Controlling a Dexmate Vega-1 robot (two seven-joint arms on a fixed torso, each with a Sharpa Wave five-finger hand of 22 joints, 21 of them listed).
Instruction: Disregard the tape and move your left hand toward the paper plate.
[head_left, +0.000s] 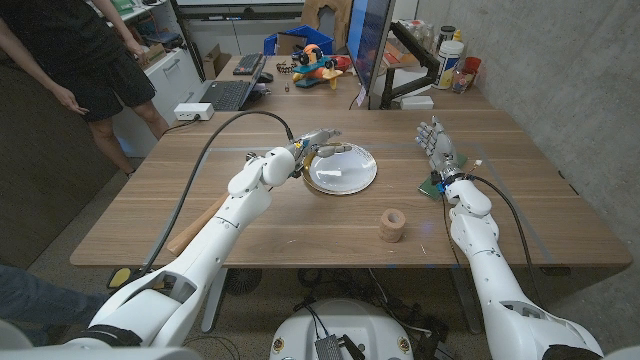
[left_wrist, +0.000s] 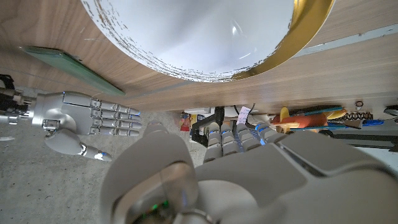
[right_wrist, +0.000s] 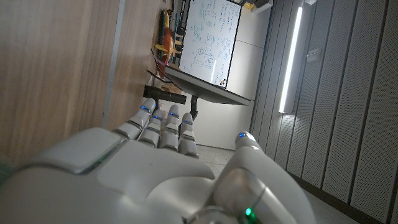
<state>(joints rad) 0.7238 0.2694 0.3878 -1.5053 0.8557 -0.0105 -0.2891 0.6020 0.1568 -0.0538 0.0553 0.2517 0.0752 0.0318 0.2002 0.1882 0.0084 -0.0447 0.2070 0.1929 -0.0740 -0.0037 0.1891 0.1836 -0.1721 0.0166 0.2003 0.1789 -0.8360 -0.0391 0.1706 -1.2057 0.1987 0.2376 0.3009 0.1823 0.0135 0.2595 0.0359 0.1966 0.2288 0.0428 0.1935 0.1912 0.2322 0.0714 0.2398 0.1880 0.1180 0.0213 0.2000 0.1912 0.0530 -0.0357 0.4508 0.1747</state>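
The white paper plate (head_left: 342, 170) lies at the table's middle; the left wrist view shows its white face (left_wrist: 199, 37) with a gold edge. My left hand (head_left: 314, 145) hangs over the plate's far left rim, fingers spread and holding nothing, and its palm side shows in the left wrist view (left_wrist: 236, 174). A brown roll of tape (head_left: 393, 225) stands nearer the front edge, to the right of the plate. My right hand (head_left: 435, 146) points level forward at the right, fingers straight and apart, nothing in it, also seen in its own wrist view (right_wrist: 161, 168).
A green flat card (head_left: 432, 185) lies under my right wrist. A wooden stick (head_left: 196, 228) lies at the left under my left arm. A person (head_left: 90, 60) stands at the far left. Desks with a laptop (head_left: 225, 95) and toys stand behind the table.
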